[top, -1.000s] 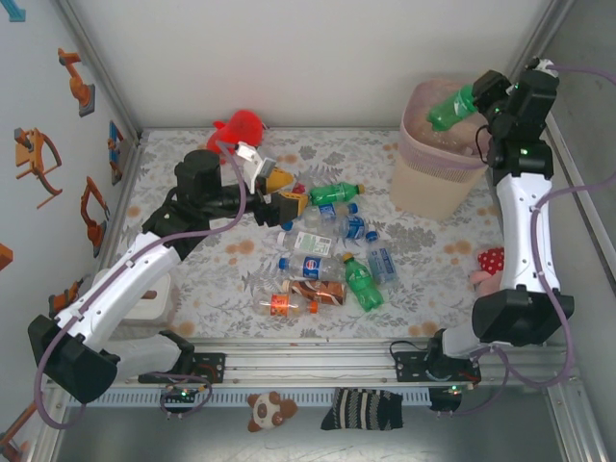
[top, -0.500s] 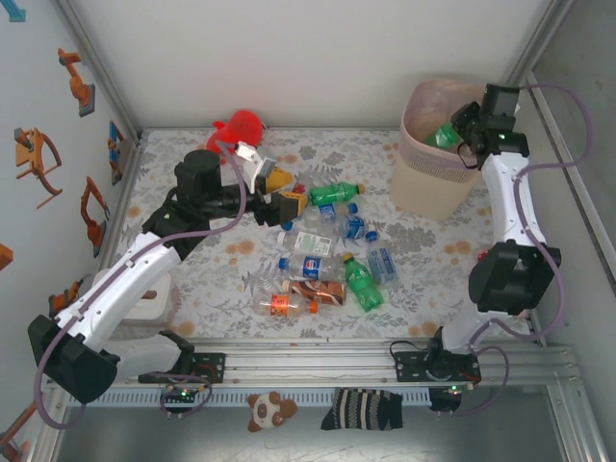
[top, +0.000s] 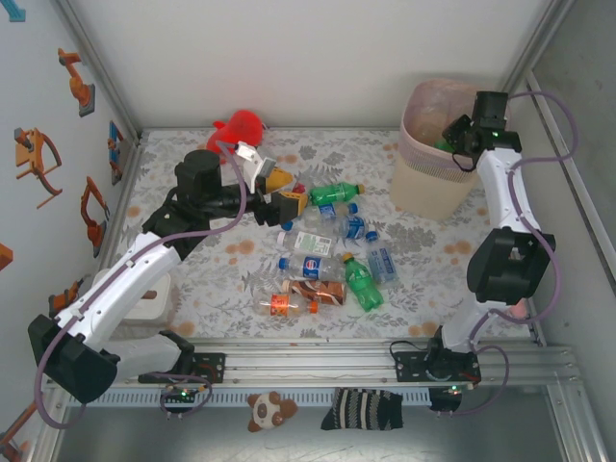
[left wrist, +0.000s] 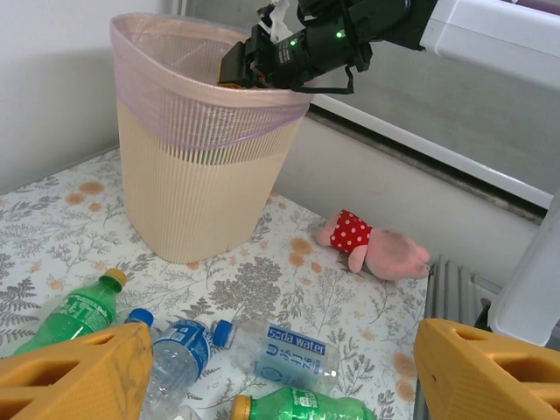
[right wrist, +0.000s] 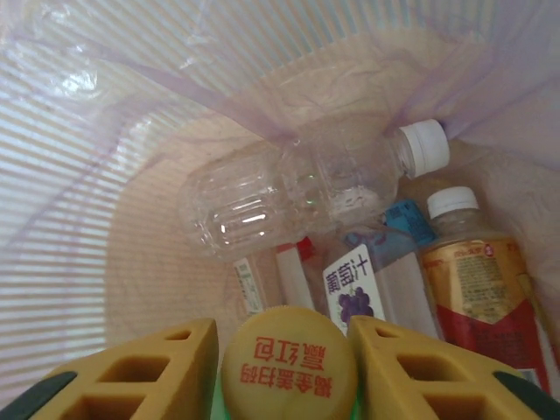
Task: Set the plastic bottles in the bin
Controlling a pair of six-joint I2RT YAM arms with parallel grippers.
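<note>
Between right jaws: yellow-capped bottle [right wrist: 289, 372], low inside the bin [right wrist: 96, 227] so it drops among those already there; pinched or just loosed, cannot tell. Left jaws spread wide, empty, poised above the plastic bottles [top: 322, 260] scattered on the worktop [top: 212, 279], likely lining up the next pick.

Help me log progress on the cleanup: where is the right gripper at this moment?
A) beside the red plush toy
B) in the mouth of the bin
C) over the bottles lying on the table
B: the right gripper reaches into the top of the bin, and its wrist view looks down on a clear bottle lying inside.
</note>
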